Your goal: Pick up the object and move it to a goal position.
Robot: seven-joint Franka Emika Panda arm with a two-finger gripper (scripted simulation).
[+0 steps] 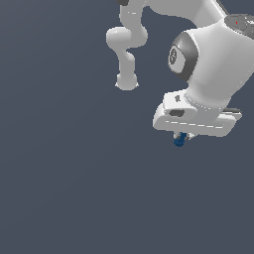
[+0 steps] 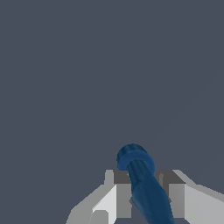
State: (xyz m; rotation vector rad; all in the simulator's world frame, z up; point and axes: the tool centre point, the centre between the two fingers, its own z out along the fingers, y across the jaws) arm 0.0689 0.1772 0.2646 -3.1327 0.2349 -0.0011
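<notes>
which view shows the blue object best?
Wrist view. The dark blue object fills the space between the gripper fingers, showing a ribbed shaft and rounded ringed end. The exterior view shows only a small blue blob poking out beneath the gripper.

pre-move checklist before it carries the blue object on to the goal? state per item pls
1. Object held: the dark blue object sits between the fingers of the gripper in the wrist view. ok.
2. Grip security: the object's rounded end pokes out past the fingertips, and actual pad contact is hard to judge. cannot tell.
3. Object lifted off the surface: there is no shadow or surface cue in either view. cannot tell.
4. Path clear: only plain grey background shows around the gripper in both views. ok.
5. Goal position known: no marker is visible in either view. cannot tell.
</notes>
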